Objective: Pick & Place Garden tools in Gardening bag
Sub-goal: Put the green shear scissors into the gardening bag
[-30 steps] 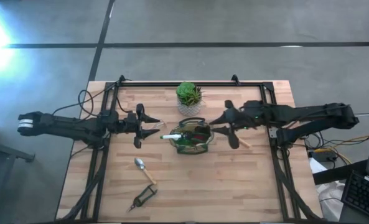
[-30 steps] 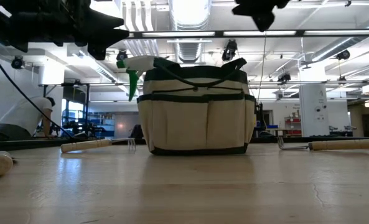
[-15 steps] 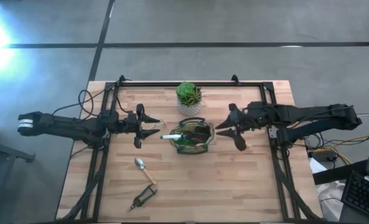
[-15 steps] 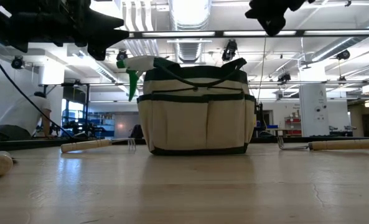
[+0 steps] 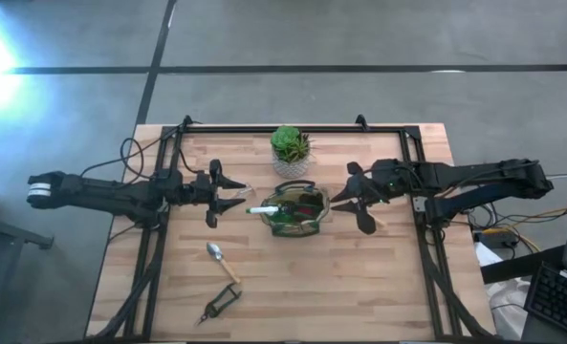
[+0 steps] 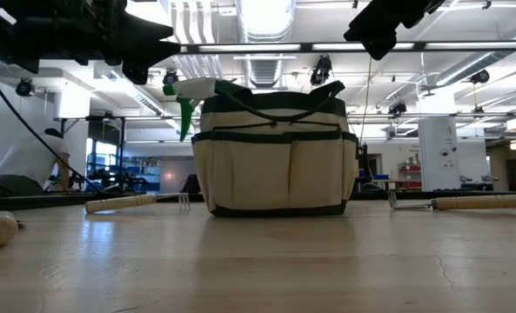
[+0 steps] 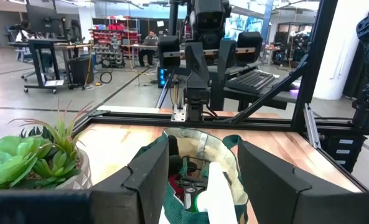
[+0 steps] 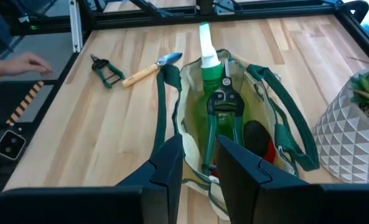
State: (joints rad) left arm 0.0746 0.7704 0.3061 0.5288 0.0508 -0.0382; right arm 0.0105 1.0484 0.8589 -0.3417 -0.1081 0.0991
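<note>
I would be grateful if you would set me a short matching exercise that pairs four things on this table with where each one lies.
Things:
1. green-and-white spray bottle
2. silver trowel with a wooden handle
3. green succulent in a white pot
4. black pruner with green grips

Places:
A. on the bare wood nearest the table's front edge
B. behind the tan fabric bag with dark green trim, by the back rail
C. inside the bag, nozzle poking over the rim
D. on the wood between the bag and the pruner

Pairs: 1-C, 2-D, 3-B, 4-A
</note>
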